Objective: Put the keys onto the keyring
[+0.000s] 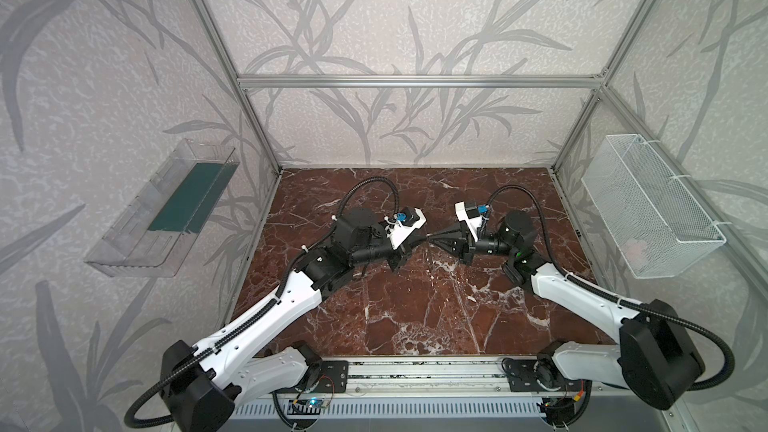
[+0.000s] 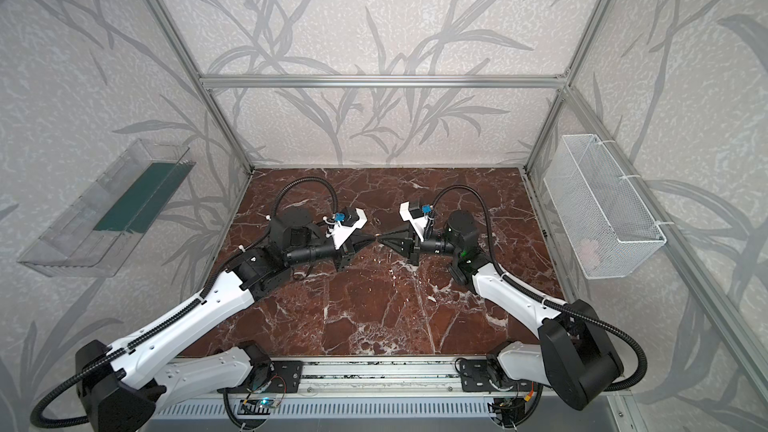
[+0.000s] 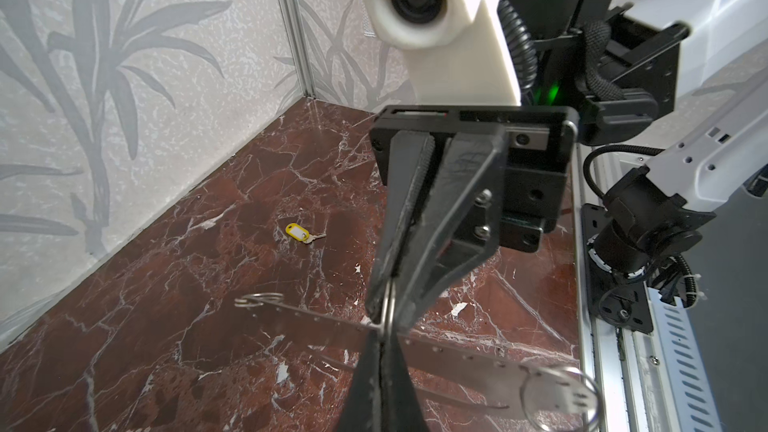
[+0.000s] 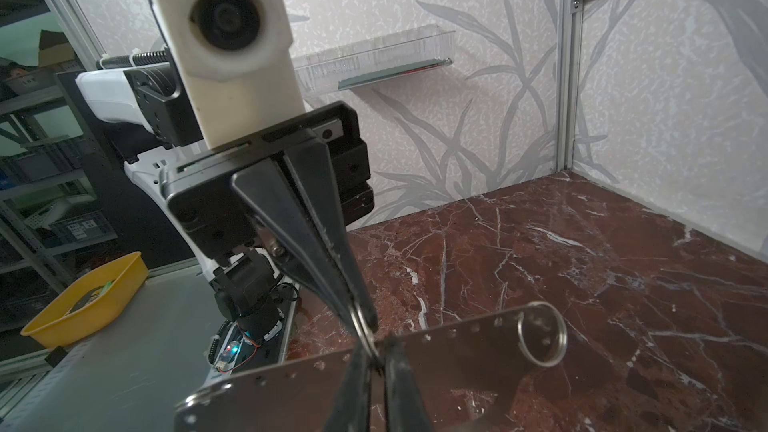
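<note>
As my left jaws, pressed shut, meet my right jaws, barely parted I think, a silver ring sits between them, edge-on at mid-rim.

Left pincer (image 1: 422,238) clamped, tip-to-tip with right pincer (image 1: 434,238), perhaps barely parted.

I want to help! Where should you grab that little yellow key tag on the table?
I'd pinch the yellow tag across its short width, coming straight down: it lies flat on the marble table and looks chunkier than its thin ring and key.
</note>
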